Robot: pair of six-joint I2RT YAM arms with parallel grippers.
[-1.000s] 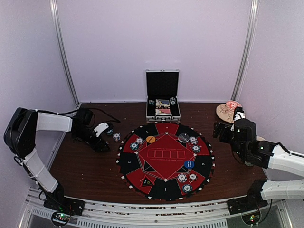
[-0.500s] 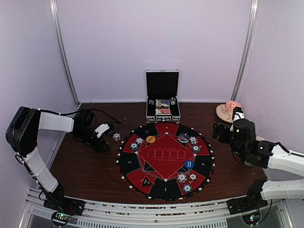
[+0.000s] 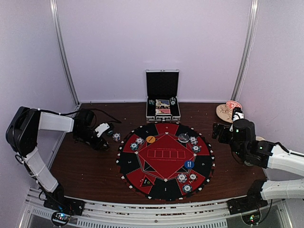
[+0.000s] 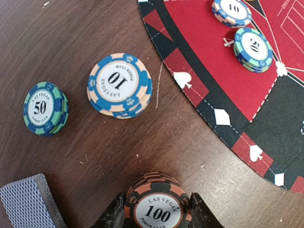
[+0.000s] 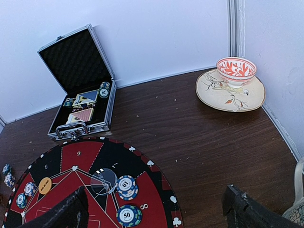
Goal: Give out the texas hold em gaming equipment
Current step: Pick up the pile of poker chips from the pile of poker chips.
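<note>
In the left wrist view, my left gripper (image 4: 158,209) is shut on a small stack of dark-and-orange "100" poker chips (image 4: 158,202) standing on the brown table left of the round red-and-black mat (image 4: 209,42). A "10" stack (image 4: 119,84) and a "50" stack (image 4: 45,108) stand further out on the wood. A grey-blue card deck (image 4: 23,202) lies at the lower left. My right gripper (image 5: 156,213) hangs open and empty above the wood just right of the mat, beside a "10" stack (image 5: 127,186), a "50" stack (image 5: 128,214) and a clear marker disc (image 5: 104,180).
An open metal case (image 3: 163,102) with cards and chips stands behind the mat (image 3: 164,142). A tan dish with a red-white bowl (image 5: 231,88) sits at the back right, and a mug's edge (image 5: 298,199) shows by the right wall. More chips and an orange disc (image 3: 150,139) are spread on the mat.
The left gripper's jaws have closed from partly open onto the "100" chip stack. The right arm has stayed still and open.
</note>
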